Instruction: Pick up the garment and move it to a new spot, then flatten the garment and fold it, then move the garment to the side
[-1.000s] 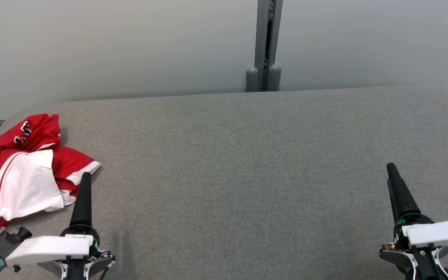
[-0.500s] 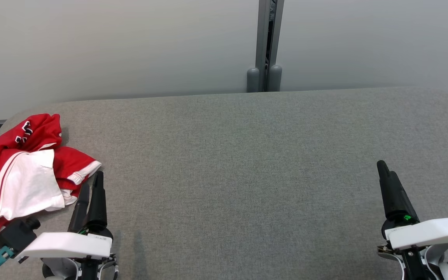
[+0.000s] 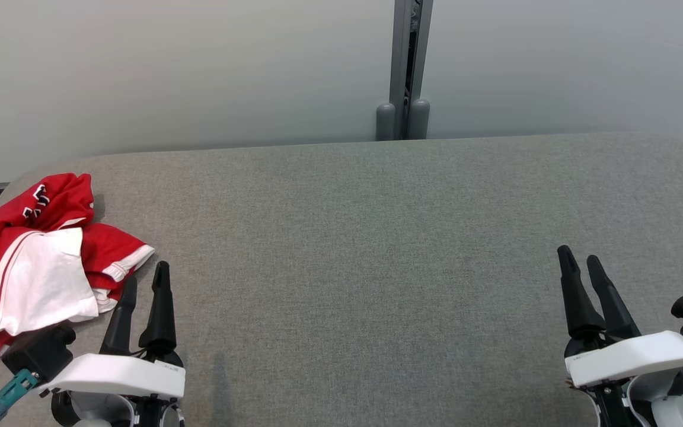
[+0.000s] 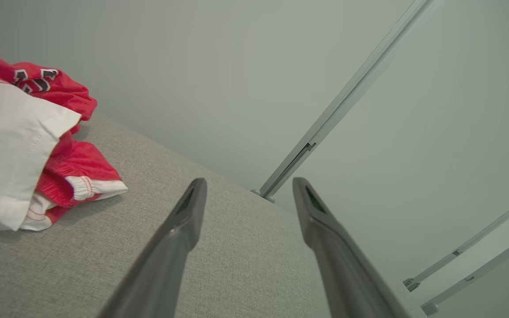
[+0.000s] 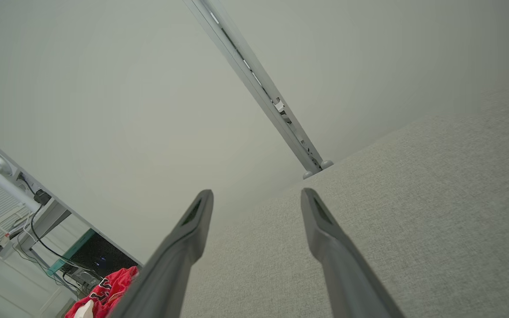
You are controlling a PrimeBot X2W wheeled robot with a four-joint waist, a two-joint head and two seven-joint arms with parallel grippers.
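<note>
Turning at the wrist over the last second, the left gripper [image 3: 147, 271] and right gripper [image 3: 577, 254] now show jaws spread wide, holding nothing; the crumpled red-and-white garment [image 3: 33, 267] lies untouched at the left end of the table [image 3: 377, 237] (pickup not begun)

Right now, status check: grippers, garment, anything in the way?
Left gripper open, empty, just right of garment, not touching. Right gripper open, empty. Garment crumpled at table left end. Nothing seen between.
</note>
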